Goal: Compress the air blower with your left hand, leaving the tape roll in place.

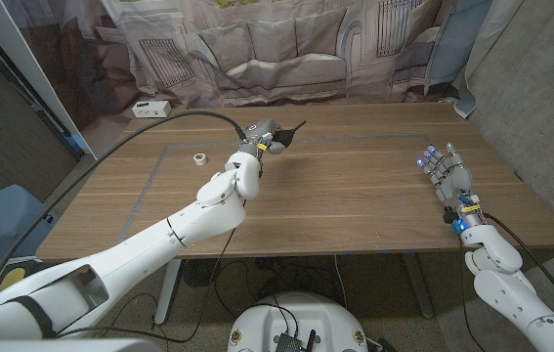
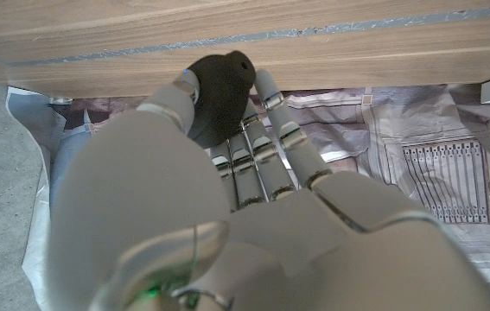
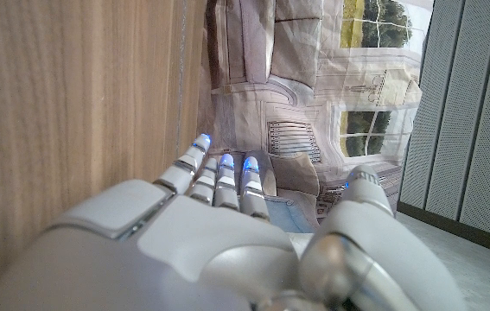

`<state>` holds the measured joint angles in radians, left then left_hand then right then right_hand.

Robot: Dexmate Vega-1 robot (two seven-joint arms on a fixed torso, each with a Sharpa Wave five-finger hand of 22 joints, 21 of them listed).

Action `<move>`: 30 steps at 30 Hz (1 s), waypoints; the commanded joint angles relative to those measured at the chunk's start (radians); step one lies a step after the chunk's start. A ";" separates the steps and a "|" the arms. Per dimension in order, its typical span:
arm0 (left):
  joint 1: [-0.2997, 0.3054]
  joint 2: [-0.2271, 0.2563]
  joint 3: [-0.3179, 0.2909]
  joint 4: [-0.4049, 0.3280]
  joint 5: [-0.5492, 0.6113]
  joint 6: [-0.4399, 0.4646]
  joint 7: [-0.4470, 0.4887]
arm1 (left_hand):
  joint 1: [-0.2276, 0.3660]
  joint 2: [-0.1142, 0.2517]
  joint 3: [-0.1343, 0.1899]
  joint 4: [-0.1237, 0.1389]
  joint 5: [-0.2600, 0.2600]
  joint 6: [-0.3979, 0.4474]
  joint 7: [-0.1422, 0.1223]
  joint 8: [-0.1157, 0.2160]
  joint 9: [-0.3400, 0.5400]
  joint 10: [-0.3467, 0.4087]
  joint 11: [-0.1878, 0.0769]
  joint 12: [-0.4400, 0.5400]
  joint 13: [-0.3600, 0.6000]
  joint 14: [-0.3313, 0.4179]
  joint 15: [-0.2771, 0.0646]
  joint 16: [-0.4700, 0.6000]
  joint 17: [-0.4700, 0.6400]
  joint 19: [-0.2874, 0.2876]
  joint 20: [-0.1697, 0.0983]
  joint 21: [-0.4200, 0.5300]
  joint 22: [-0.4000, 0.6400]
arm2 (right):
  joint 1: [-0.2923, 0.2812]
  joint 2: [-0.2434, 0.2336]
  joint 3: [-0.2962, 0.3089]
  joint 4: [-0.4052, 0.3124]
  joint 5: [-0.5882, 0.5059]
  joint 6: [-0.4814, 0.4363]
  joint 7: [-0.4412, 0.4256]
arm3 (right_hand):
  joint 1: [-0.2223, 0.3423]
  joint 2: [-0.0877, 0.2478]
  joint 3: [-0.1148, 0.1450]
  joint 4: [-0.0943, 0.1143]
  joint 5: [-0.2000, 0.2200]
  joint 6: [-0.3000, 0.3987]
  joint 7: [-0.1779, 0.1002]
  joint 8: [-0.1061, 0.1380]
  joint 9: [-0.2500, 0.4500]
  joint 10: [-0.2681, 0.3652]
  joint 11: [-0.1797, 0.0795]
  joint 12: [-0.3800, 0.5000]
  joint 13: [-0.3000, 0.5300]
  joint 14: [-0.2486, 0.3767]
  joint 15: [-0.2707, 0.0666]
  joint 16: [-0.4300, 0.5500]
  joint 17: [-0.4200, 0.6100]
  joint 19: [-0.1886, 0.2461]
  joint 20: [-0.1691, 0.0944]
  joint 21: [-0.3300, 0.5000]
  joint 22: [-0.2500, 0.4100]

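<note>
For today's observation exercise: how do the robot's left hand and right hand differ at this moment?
The left hand reaches far across the table and grips the dark air blower; the right hand holds nothing, with its fingers apart. The left hand is near the tape roll; the right hand is by the table's right edge, away from both objects. Both are white robot hands above the same wooden table.
</note>
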<state>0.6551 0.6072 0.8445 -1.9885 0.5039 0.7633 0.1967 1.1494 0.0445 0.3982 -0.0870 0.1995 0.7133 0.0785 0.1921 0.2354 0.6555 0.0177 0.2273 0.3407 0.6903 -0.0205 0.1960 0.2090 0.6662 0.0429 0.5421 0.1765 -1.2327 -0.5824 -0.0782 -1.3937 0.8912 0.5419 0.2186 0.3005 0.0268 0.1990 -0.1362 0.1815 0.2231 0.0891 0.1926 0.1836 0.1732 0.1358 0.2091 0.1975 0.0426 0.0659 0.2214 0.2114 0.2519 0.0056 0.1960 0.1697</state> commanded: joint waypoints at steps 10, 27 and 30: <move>0.004 0.003 -0.011 0.007 0.011 -0.029 -0.016 | -0.031 -0.003 -0.015 -0.001 -0.001 -0.021 0.000 0.000 -0.002 -0.023 -0.003 -0.011 -0.001 -0.029 0.009 -0.002 -0.001 -0.023 0.013 -0.015 0.003 | -0.007 0.001 -0.002 -0.008 -0.004 0.005 -0.008 | -0.002 0.007 -0.003 0.000 -0.002 0.007 -0.001 0.002 0.003 0.007 0.001 0.000 0.003 0.009 0.004 -0.005 0.005 0.013 0.000 -0.001 0.003; 0.019 -0.026 -0.008 0.028 0.038 -0.031 0.029 | 0.008 0.022 0.002 -0.039 0.009 0.006 -0.019 0.015 -0.005 0.011 -0.020 0.005 0.003 -0.010 -0.019 0.014 -0.002 -0.010 0.003 -0.013 0.005 | -0.014 0.000 0.002 -0.013 0.000 0.010 -0.004 | -0.002 0.008 -0.004 0.001 -0.002 0.007 0.000 0.002 0.003 0.008 0.001 -0.001 0.003 0.010 0.004 -0.005 0.005 0.013 0.001 -0.001 0.003; 0.019 -0.031 -0.003 0.032 0.049 -0.027 0.036 | 0.019 0.027 0.004 -0.048 0.009 0.012 -0.023 0.017 -0.005 0.012 -0.022 0.006 0.004 -0.007 -0.022 0.018 -0.001 -0.010 0.000 -0.012 0.006 | -0.014 0.001 0.003 -0.008 0.004 0.013 0.005 | -0.002 0.008 -0.004 0.001 -0.002 0.007 0.000 0.002 0.003 0.008 0.002 -0.001 0.003 0.010 0.001 -0.005 0.006 0.015 -0.001 0.000 0.003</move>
<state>0.6693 0.5905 0.8333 -1.9685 0.5310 0.7347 0.2116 1.1447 0.0682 0.3998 -0.1239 0.2039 0.7106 0.0599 0.2014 0.2269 0.6559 -0.0001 0.2227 0.3414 0.6788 -0.0364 0.2077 0.2043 0.6518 0.0467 0.5269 0.1795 -1.2438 -0.5814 -0.0787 -1.4045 0.8886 0.5495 0.2113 0.3004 0.0267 0.1990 -0.1362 0.1815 0.2231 0.0891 0.1926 0.1835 0.1732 0.1358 0.2091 0.1975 0.0429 0.0657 0.2214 0.2114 0.2574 0.0111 0.1960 0.1698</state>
